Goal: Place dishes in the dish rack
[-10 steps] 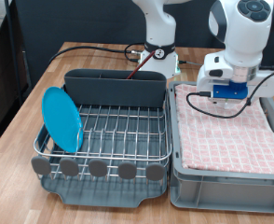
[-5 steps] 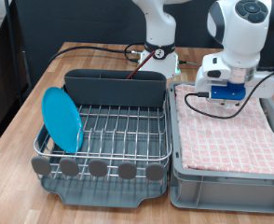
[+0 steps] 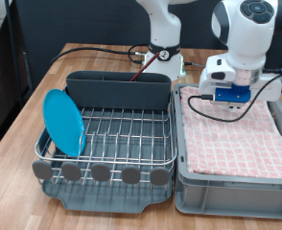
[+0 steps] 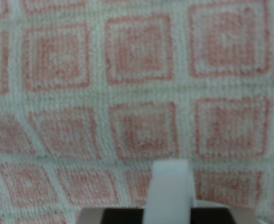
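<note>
The light-blue plate [image 3: 63, 122] stands on edge at the exterior view's left end of the dish rack [image 3: 107, 144], leaning in the wire grid. The arm's hand [image 3: 232, 84] hangs low over the grey bin lined with pink checked cloth [image 3: 235, 144] on the exterior view's right. The gripper's fingers are mostly hidden under the hand. The wrist view shows the checked cloth [image 4: 137, 84] close up, with a blurred white upright shape [image 4: 170, 191] at the picture's edge; I cannot tell what it is. The white mug and the wooden spoon are out of view.
The rack's tall grey cutlery box [image 3: 117, 91] runs along its back and the round grey tabs [image 3: 101, 172] along its front. The arm's own base [image 3: 160, 53] and cables stand behind the rack. The wooden table [image 3: 11, 163] shows at the exterior view's left.
The hand has shifted very slightly towards the exterior view's left over the bin. The plate and the rack have not moved.
</note>
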You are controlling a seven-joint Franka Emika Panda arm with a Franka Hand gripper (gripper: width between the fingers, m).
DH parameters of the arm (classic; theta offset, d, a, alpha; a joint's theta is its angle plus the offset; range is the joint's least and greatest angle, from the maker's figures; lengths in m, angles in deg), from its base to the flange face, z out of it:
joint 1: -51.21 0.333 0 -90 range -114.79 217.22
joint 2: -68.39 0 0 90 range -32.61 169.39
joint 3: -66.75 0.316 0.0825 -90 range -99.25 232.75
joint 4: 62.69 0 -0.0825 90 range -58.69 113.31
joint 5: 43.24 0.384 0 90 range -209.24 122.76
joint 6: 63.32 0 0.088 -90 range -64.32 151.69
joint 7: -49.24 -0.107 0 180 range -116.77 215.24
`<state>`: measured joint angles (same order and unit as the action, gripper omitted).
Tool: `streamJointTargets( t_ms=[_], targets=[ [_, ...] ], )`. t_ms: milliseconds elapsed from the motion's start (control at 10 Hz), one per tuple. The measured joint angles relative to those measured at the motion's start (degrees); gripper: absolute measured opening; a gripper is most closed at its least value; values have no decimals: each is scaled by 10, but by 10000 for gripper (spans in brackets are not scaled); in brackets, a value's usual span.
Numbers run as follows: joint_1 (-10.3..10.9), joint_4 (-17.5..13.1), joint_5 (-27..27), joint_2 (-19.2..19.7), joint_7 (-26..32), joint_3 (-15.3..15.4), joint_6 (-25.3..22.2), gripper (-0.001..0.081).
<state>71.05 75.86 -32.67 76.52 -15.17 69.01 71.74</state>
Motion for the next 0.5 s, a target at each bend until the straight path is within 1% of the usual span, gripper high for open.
streamJointTargets(
  t_ms=[200,400,500],
  targets=[
    [0,-2,-9,-9,0,-3,-2,70],
    [0,-3,-30,-23,1,-7,-4,69],
    [0,-6,-42,-32,1,-8,-13,69]
  ],
)
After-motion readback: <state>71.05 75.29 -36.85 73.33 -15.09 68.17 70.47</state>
